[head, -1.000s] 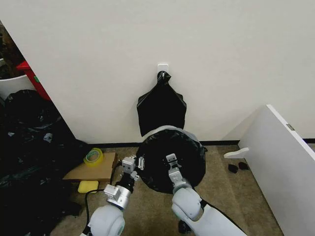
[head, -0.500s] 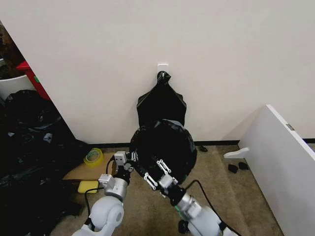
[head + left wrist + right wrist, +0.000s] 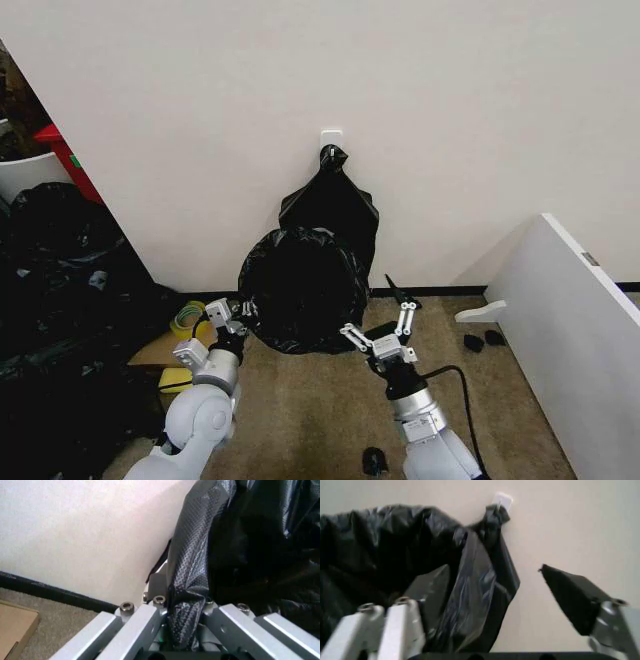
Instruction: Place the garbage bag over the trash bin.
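Note:
The garbage bag (image 3: 300,290) is stretched into a round black shape low against the wall; the trash bin is hidden beneath it. My left gripper (image 3: 232,312) is at the bag's lower left edge, shut on a fold of it. In the left wrist view that fold (image 3: 187,573) looks greyish and runs down between the shut fingers of the left gripper (image 3: 182,605). My right gripper (image 3: 378,320) hovers just right of the bag, open and holding nothing. The right wrist view shows the right gripper (image 3: 497,592) with its black-tipped fingers (image 3: 570,592) spread apart, the bag (image 3: 380,551) lying beyond them.
A black bag bundle (image 3: 330,205) hangs from a white hook (image 3: 330,135) behind the bag. A tape roll (image 3: 188,318), cardboard (image 3: 165,350) and a yellow sponge (image 3: 175,378) lie at the left, beside a heap of black plastic (image 3: 60,300). A white board (image 3: 580,320) leans at the right.
The bagged round shape has shifted left and back toward the wall. My right gripper let go, opened and drew off to the right. My left gripper moved left, still holding the bag.

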You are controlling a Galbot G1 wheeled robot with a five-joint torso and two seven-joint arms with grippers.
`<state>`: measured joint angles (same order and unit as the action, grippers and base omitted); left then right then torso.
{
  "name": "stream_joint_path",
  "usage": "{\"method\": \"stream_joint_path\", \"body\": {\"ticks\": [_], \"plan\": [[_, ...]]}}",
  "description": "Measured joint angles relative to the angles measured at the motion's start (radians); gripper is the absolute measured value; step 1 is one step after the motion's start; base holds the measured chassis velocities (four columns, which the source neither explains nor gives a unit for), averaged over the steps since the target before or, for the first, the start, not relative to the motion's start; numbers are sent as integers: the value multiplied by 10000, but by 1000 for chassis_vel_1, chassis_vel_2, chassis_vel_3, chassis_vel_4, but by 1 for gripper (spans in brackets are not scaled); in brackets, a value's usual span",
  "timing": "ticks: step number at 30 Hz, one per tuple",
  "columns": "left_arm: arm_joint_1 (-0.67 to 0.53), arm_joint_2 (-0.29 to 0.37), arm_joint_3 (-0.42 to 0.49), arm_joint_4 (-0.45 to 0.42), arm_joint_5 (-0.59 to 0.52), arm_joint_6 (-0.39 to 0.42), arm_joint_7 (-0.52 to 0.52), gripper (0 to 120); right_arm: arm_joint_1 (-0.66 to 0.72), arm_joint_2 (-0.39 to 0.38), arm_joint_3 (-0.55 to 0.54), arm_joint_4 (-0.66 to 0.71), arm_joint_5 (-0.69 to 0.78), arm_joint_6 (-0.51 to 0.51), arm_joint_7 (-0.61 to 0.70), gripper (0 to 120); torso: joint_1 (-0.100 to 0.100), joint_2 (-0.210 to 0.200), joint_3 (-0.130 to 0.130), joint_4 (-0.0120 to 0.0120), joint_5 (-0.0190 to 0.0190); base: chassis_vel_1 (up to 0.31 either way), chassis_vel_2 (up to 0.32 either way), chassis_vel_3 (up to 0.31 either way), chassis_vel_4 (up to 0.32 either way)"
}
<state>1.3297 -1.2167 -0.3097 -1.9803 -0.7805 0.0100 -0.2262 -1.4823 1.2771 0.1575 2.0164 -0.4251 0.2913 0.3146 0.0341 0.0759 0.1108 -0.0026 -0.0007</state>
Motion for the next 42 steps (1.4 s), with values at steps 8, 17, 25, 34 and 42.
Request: {"method": "stream_joint_path", "body": {"ticks": [8,17,25,34,42], "plan": [[105,37,3,-227,116,3,-33,0,37,-7,-207,-93,583,-149,-120,41,0,0,0,1,1,0,0,0,0],[119,13,70,-268,211,8,-45,0,191,16,-178,-204,558,-399,82,10,0,0,0,1,0,0,0,0,0],[94,-18,154,-229,252,8,-46,0,273,27,-134,-251,594,-458,159,0,0,0,0,0,0,0,0,0,0],[238,117,191,-515,331,116,-2,0,769,-66,125,-475,3592,25,-1075,0,0,0,0,1,1,0,0,0,0],[303,288,137,-589,343,91,199,0,1066,-314,476,-721,8670,823,-3045,0,0,0,0,1,1,0,0,0,0]]}}
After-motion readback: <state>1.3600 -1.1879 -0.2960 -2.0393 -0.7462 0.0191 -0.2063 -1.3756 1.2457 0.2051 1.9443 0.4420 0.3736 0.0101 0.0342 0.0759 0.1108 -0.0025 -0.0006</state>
